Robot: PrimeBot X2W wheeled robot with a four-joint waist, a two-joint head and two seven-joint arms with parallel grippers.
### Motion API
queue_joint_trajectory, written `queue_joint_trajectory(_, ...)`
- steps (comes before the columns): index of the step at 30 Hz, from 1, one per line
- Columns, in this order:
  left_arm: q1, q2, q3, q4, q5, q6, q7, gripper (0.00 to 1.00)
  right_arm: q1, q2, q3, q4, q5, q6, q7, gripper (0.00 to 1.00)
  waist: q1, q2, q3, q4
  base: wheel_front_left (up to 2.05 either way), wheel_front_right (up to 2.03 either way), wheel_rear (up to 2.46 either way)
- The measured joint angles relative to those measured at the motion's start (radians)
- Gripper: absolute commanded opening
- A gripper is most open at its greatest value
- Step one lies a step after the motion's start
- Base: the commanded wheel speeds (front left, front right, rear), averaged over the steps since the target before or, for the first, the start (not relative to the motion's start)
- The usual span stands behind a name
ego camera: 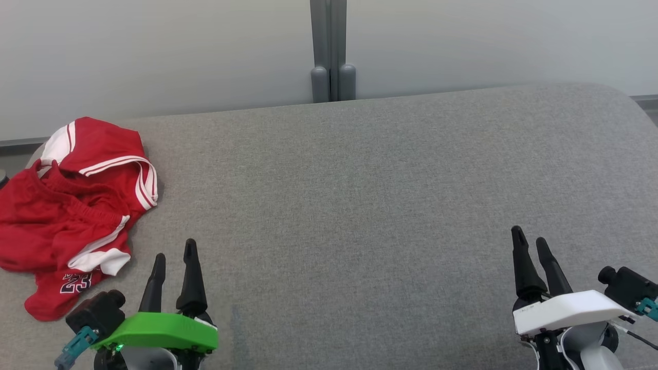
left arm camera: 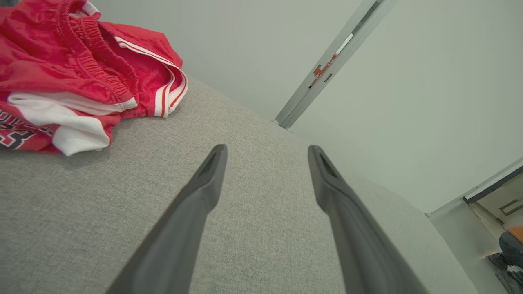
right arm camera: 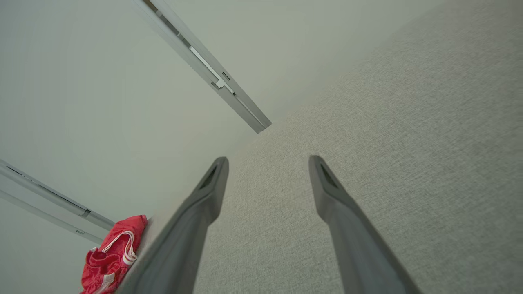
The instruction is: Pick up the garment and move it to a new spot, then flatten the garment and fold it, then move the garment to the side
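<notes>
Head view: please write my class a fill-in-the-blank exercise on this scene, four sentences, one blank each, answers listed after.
1. The crumpled garment is mostly ____ with white stripes.
2. It lies on the grey fabric surface at the robot's ____ side.
3. The number printed on it is ____.
4. The left gripper and the right gripper hold nothing; the jaws of both are ____.
Missing words: red; left; 23; open.

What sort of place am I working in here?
Probably an indoor test or lab room: a grey fabric-covered surface, bare pale wall panels joined by a grey post, and crumpled red basketball shorts.
</notes>
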Motion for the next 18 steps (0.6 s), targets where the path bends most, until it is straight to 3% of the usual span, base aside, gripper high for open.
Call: queue_joint_trajectory(18,0.008,0.001,-0.022,0.05,0.17,0.018,-0.046,1.0,0.0,-0.002,0.034,0.024,-0.243,0.0,-0.047,1.0,0.0,0.0,-0.004,0.001,0.0,0.0,0.0)
